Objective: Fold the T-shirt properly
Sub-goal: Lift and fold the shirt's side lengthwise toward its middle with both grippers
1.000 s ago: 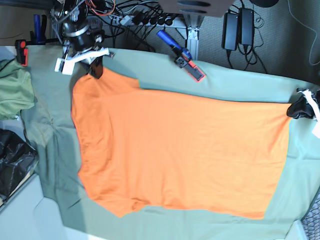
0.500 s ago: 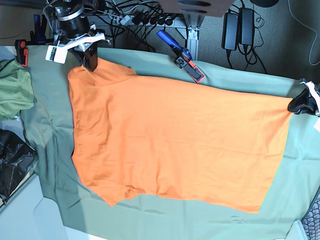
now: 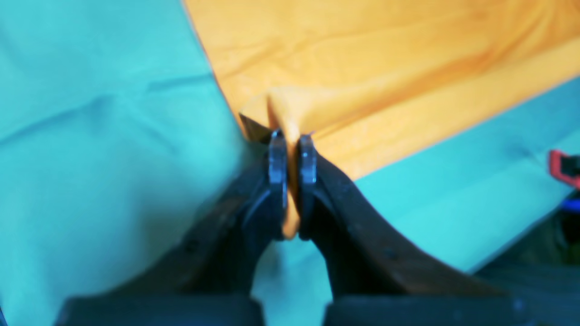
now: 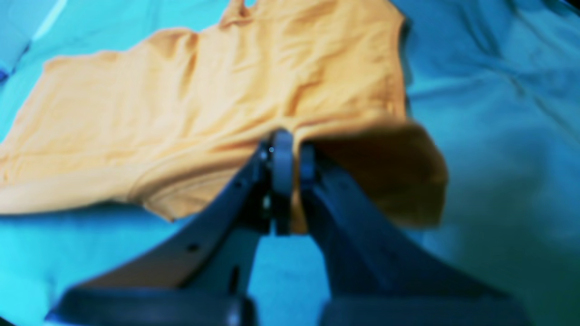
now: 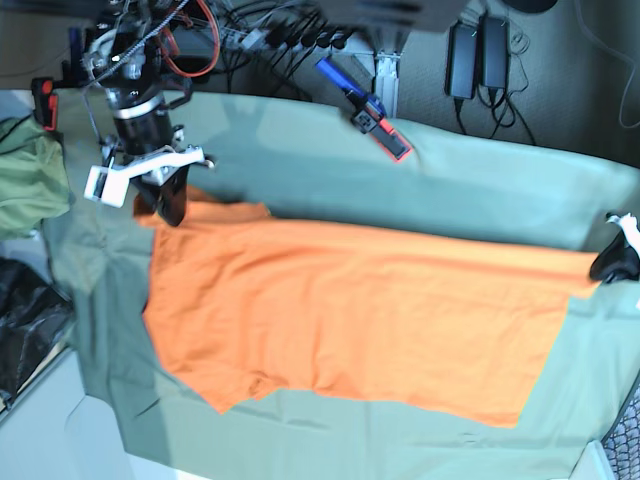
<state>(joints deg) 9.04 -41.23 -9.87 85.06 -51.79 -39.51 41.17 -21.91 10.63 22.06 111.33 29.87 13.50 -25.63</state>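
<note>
On the green cloth (image 5: 300, 175) lies the shirt (image 5: 350, 310), spread flat and wide, reaching nearly from one end of the cloth to the other. Each arm holds one end of its far edge, the edge nearest the red-and-blue clamp (image 5: 372, 125).

At the cloth's right end in the base view, the left gripper (image 3: 291, 156) is pinched tight on a corner of the shirt; orange fabric shows squeezed between the two pads and runs taut away from them. At the cloth's opposite end, the right gripper (image 4: 290, 158) is likewise clamped on the shirt's edge, with a loose flap hanging beside it, raised off the cloth.

Holding both ends of one edge probably serves two purposes: the stretch between the arms keeps that edge straight, and lifting it lets the whole side be carried over the rest of the shirt in one piece. The near edge rests on the cloth, which would anchor it during a fold. Beyond the cloth's left end sits a bunched olive garment (image 5: 30, 185), well clear of the shirt.
</note>
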